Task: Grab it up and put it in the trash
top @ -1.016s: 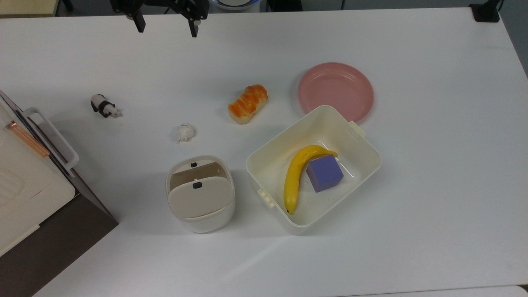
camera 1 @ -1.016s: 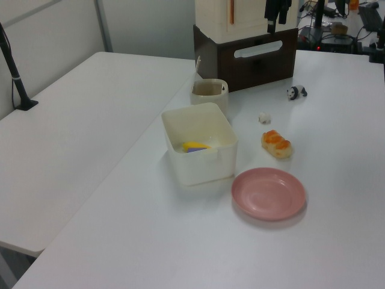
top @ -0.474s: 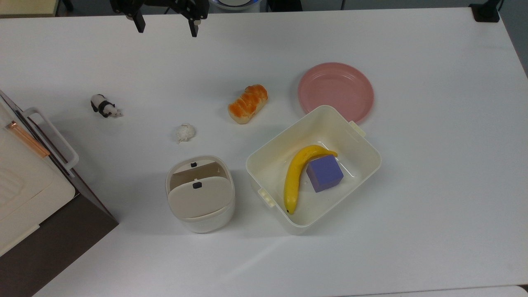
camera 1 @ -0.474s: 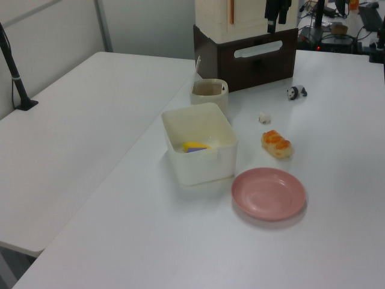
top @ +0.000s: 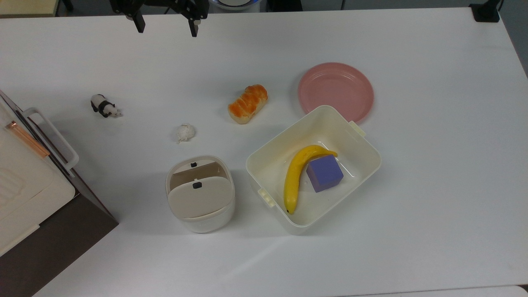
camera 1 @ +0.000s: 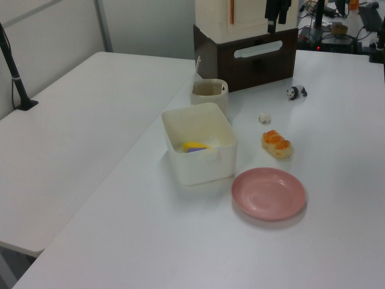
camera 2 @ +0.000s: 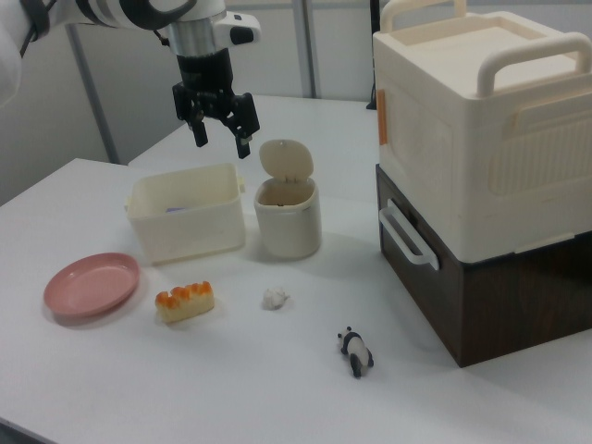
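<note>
The crumpled white paper wad [top: 185, 133] [camera 1: 264, 118] [camera 2: 275, 298] lies on the white table, between the toy panda and the bread. The trash [top: 200, 194] [camera 1: 209, 93] [camera 2: 288, 217] is a small cream bin with its flap lid tilted up, a short way from the wad. My gripper [top: 167, 31] [camera 2: 222, 143] hangs open and empty high above the table, at the top view's upper edge. It is well clear of the wad and touches nothing.
A toy panda [top: 105, 106], a bread loaf [top: 247, 103] and a pink plate [top: 335, 86] lie on the table. A cream tub [top: 272, 156] holds a banana [top: 297, 173] and a purple cube [top: 324, 173]. A cream-and-brown drawer unit [top: 24, 194] stands at the top view's left.
</note>
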Motion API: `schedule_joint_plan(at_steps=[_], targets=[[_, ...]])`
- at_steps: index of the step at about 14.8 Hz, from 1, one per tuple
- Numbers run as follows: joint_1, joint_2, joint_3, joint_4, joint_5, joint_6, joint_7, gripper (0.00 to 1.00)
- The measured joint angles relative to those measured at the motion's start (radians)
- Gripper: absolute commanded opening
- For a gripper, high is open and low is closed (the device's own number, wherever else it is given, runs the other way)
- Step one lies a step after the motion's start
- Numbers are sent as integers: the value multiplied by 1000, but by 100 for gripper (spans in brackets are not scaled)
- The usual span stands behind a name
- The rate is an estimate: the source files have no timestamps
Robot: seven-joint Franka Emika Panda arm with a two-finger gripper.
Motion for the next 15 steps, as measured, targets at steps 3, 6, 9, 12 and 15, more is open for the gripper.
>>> schedule_joint_plan(at_steps=[3,6,9,12,15], targets=[[0,0,0,0,0,0,0,100],[0,0,0,0,0,0,-1,100],[2,0,3,-3,0,0,-4,100],[11,5,5,-23,0,14,-4,100],[34,19,14,-61,0,87,-1,98]])
